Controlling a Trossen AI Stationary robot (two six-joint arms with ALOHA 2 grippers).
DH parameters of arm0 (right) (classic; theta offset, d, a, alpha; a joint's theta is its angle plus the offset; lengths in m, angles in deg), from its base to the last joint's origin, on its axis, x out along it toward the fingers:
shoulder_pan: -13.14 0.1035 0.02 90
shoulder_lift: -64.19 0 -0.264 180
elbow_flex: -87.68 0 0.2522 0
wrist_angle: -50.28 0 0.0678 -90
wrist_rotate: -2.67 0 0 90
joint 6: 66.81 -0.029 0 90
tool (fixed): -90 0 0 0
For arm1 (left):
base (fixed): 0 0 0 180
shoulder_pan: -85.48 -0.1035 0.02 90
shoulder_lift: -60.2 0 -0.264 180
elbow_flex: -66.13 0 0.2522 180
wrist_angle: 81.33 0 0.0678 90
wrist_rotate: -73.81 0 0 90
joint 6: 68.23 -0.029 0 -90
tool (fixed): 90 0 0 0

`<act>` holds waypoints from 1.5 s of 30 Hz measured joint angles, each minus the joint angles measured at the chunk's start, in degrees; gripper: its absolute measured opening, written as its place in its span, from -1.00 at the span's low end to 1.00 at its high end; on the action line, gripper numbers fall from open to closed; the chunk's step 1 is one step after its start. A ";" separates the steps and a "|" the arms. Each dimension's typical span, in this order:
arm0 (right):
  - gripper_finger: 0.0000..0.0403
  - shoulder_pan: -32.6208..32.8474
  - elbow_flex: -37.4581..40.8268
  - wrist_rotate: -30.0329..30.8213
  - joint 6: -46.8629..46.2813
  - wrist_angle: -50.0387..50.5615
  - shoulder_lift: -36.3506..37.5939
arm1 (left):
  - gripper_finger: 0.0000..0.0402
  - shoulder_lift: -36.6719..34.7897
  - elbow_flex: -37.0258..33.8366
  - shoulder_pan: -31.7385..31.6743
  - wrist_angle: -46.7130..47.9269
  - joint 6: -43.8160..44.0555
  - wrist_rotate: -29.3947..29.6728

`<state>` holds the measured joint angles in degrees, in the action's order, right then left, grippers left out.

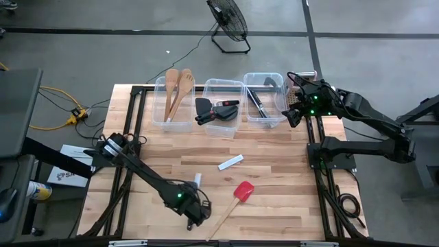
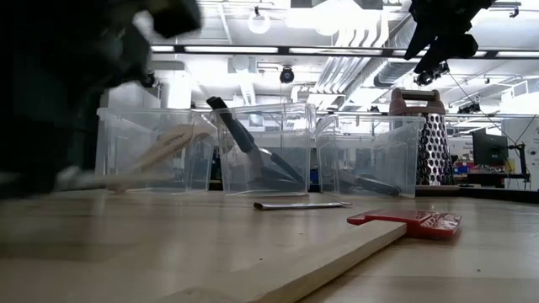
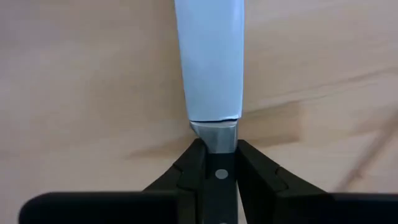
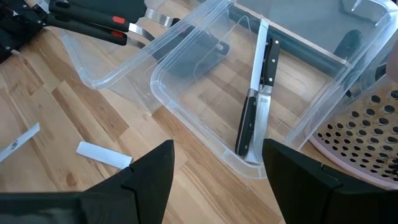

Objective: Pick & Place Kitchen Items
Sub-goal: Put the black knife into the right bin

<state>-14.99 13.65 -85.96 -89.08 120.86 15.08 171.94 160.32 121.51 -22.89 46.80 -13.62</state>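
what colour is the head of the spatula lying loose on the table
Red, on a pale wooden handle; the spatula shows best in the high view.

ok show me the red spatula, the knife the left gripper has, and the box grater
red spatula (image 1: 243, 190), high view, on its red head.
knife (image 3: 210, 56), left wrist view, on its blade; the left gripper (image 3: 219, 163) grips its handle.
box grater (image 2: 434, 147), low view, on its perforated metal face.

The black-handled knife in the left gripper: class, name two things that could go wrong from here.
1. The left gripper pinches the black-handled knife near its bolster; the long pale blade could swing or slip.
2. The red-headed wooden-handled spatula lies close by on the wooden table and might get knocked.
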 joint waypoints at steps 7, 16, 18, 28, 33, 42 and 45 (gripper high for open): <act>0.17 0.02 0.00 -0.03 0.02 0.00 0.00 | -0.70 -5.51 0.13 -1.02 -1.42 -8.76 15.25; 0.17 0.02 0.00 -0.18 0.02 -0.13 0.02 | -0.70 -13.85 0.17 -8.79 -10.75 -32.05 24.74; 0.17 -0.01 0.00 -0.38 0.02 -0.38 0.01 | -0.70 -14.72 0.19 -11.37 -16.04 -37.87 24.80; 0.17 0.02 0.00 -3.45 0.98 -2.73 0.02 | -0.70 -15.68 0.20 -25.76 -36.60 -58.71 19.55; 0.17 0.00 0.00 -6.29 1.29 -3.77 0.00 | -0.70 -15.68 0.20 -31.98 -42.33 -63.67 15.66; 0.17 -0.01 0.00 -12.94 0.03 -7.38 0.00 | -0.70 -15.68 0.20 -41.39 -50.60 -71.23 2.77; 0.17 -0.01 0.00 -15.76 0.37 -9.01 0.00 | -0.70 -15.68 0.20 -44.13 -52.66 -75.02 -2.71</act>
<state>-15.00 13.65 -101.71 -88.70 111.85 15.08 156.25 160.51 77.38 -75.55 -28.22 -16.33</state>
